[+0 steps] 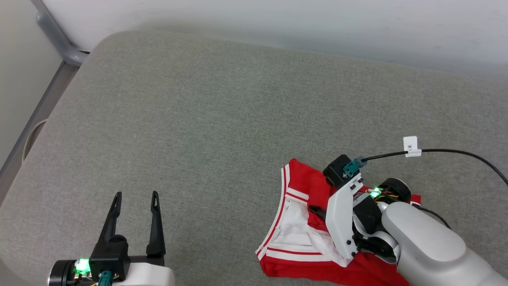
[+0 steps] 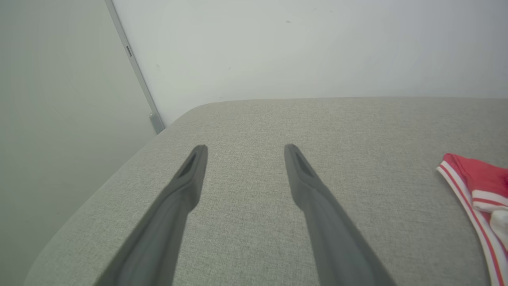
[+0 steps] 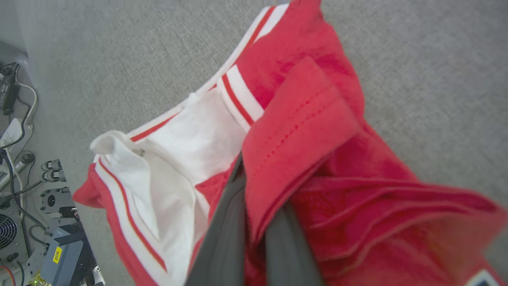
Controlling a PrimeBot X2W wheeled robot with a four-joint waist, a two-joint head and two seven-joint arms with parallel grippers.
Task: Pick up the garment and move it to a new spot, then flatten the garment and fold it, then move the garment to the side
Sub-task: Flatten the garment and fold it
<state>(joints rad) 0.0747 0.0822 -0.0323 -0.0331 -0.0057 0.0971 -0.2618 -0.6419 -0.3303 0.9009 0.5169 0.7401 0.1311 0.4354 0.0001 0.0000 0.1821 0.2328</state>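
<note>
Far left, a grey metal rail [image 1: 59, 43] runs down beside the wall, right at the corner of the grey cushion [image 1: 222, 119] everything sits on.

My left fingers [image 1: 135, 194] are held up over the near-left part of the cushion, spread wide with nothing between them. From the left wrist view they [image 2: 246, 149] point across bare grey fabric toward the white wall, well apart from the shirt.

The middle of the cushion is plain grey weave.

Then the garment [image 1: 295, 234]: a red shirt with white panels and red-white stripe trim, bunched up on the near-right part of the cushion. Its striped edge faces left, and that edge just pokes in at the right side of the left wrist view [image 2: 480, 178].

My right fingers [image 1: 315, 209] are down in the crumpled shirt, mostly hidden behind my own wrist from the head view. The right wrist view is clearer: they [image 3: 254, 186] are pressed together, pinching a folded red hem of the shirt [image 3: 301, 119], and that fold drapes over one of them. White fabric lies just beside them. The same view has some fans, boxes and cables [image 3: 47, 238] past the cushion's edge.

Furthest right, a black cable [image 1: 456, 151] with a white tag [image 1: 410, 145] leads off from my right wrist.
</note>
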